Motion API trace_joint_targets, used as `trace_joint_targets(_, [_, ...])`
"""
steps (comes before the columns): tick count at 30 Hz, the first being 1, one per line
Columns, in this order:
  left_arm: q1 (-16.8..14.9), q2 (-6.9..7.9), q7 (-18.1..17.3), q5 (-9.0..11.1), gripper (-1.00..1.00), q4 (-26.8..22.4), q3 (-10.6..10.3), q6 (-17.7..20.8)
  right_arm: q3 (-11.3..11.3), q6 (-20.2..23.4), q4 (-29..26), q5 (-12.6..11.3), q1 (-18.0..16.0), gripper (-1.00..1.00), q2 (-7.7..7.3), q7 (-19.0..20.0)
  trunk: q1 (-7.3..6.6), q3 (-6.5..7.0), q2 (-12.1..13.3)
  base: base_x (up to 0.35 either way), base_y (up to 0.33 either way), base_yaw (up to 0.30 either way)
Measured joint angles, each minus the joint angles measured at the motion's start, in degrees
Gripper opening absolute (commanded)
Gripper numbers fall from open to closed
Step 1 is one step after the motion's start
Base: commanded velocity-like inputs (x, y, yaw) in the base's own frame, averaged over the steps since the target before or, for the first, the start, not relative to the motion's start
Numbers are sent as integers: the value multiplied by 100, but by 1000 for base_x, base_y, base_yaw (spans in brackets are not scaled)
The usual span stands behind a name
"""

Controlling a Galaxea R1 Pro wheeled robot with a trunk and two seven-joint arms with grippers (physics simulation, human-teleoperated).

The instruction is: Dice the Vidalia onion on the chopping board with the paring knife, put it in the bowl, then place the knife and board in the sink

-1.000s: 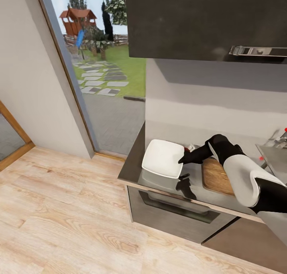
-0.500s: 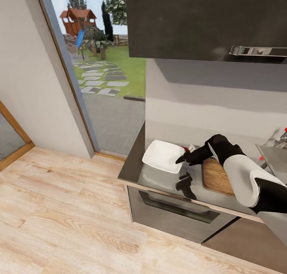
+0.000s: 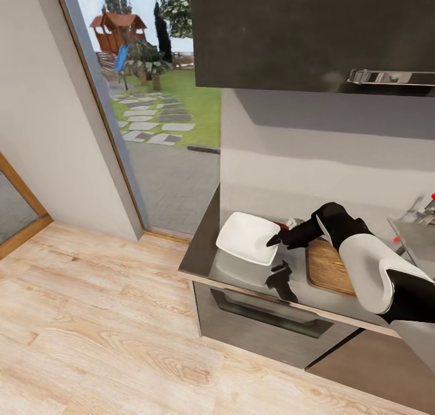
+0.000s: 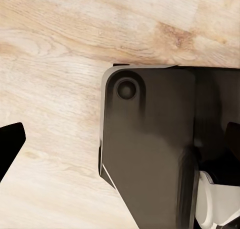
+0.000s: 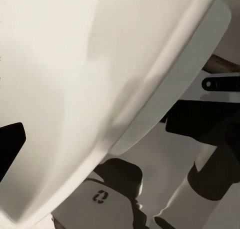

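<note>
My right hand is open at the near right rim of the bowl. In the right wrist view the bowl's white inside sits close against the camera. The chopping board lies flat on the table just right of the bowl, partly under my right forearm. A red tip between bowl and board may be the knife; I cannot confirm it. The sink edge is at the far right of the table. My left hand hangs over the wooden floor; one dark fingertip is visible, and I cannot tell whether the hand is spread.
</note>
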Motion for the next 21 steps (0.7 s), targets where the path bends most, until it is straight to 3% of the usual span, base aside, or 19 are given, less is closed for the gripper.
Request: trace_joint_targets(21, [1, 0, 0, -2, 100, 0, 0, 0, 1, 0, -13, 2, 0, 100, 2, 0, 0, 123, 0, 0, 0, 0])
